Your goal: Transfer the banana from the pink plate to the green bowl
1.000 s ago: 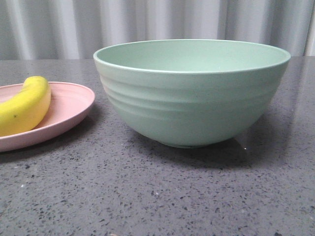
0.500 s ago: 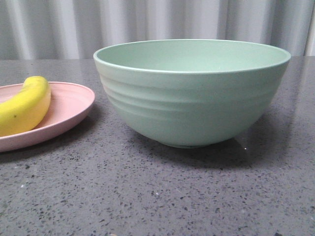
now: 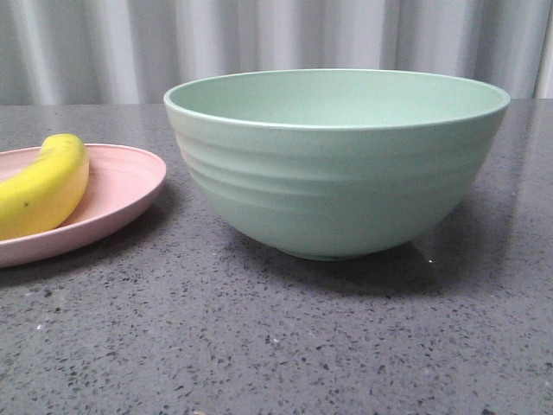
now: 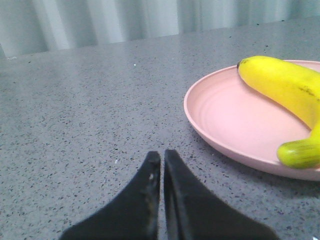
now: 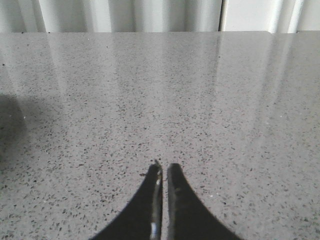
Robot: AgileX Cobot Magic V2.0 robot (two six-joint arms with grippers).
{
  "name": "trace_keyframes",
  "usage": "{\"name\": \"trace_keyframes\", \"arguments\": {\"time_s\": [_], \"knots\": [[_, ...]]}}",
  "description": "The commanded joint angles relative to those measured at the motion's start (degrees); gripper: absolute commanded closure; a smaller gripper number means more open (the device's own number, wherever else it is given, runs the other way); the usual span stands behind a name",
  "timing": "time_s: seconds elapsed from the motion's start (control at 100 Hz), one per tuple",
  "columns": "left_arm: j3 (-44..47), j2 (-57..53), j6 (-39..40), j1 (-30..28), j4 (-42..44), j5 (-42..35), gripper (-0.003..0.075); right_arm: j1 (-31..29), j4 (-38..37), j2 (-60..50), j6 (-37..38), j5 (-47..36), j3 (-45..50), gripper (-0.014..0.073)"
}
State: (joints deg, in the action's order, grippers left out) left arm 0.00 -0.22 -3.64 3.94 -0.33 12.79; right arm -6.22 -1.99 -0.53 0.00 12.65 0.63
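Note:
The yellow banana (image 3: 43,186) lies on the pale pink plate (image 3: 121,194) at the left of the front view. The large mint-green bowl (image 3: 337,164) stands upright beside the plate, to its right, and looks empty. Neither gripper shows in the front view. In the left wrist view my left gripper (image 4: 162,156) is shut and empty, low over the grey table, a short way from the plate (image 4: 230,120) with the banana (image 4: 285,90) on it. In the right wrist view my right gripper (image 5: 164,169) is shut and empty over bare table.
The grey speckled tabletop (image 3: 276,346) stretches in front of the plate and bowl. A pale pleated curtain (image 3: 276,35) hangs behind the table's far edge. The right wrist view shows only tabletop (image 5: 160,90) and curtain.

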Motion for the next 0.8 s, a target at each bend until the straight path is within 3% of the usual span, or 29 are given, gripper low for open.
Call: {"name": "trace_keyframes", "arguments": {"time_s": [0.0, 0.42, 0.55, 0.79], "knots": [[0.64, -1.68, 0.32, -0.08, -0.59, -4.79, 0.074, -0.26, -0.71, -1.4, 0.0, -4.01, 1.08, 0.0659], [0.64, -1.68, 0.32, -0.08, -0.59, -5.19, 0.0741, -0.26, 0.27, -1.4, 0.0, -5.06, 1.08, 0.0659], [0.53, -1.68, 0.32, -0.08, -4.38, -10.69, 0.0741, -0.26, 1.99, -1.4, 0.0, -7.61, 0.95, 0.0659], [-4.83, -1.24, 0.31, -0.08, -3.86, -11.69, 0.0741, -0.26, 1.99, -0.51, 0.0, -3.81, -4.53, 0.0658]]}}
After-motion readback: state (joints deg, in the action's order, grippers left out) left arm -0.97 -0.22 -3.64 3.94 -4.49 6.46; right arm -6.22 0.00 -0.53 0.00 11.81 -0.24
